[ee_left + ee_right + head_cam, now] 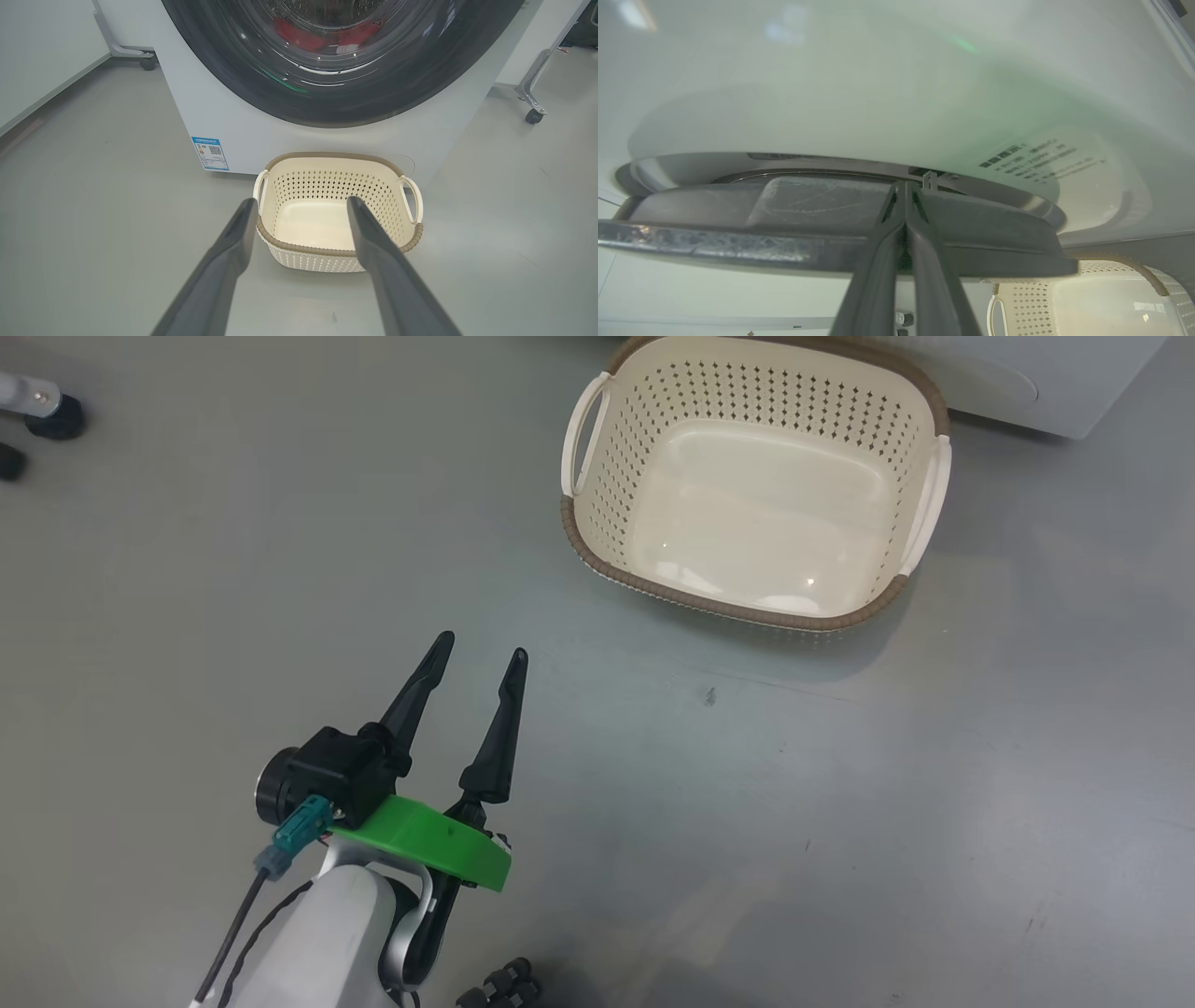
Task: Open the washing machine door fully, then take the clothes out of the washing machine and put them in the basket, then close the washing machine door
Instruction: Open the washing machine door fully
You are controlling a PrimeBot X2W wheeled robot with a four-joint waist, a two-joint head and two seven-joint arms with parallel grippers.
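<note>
The empty basket stands on the grey floor right before the washing machine. The washing machine door lies close against the white front, and the red clothes show through its glass. My left gripper hangs open and empty over the floor, short of the basket and pointing at it, also seen in its own wrist view. My right gripper is shut with nothing in it, its tips at the dark edge of the door, seen edge-on.
A blue label sits low on the machine's front. Wheeled frame legs stand to either side, and a caster is at the far left. The basket's corner lies below the door edge.
</note>
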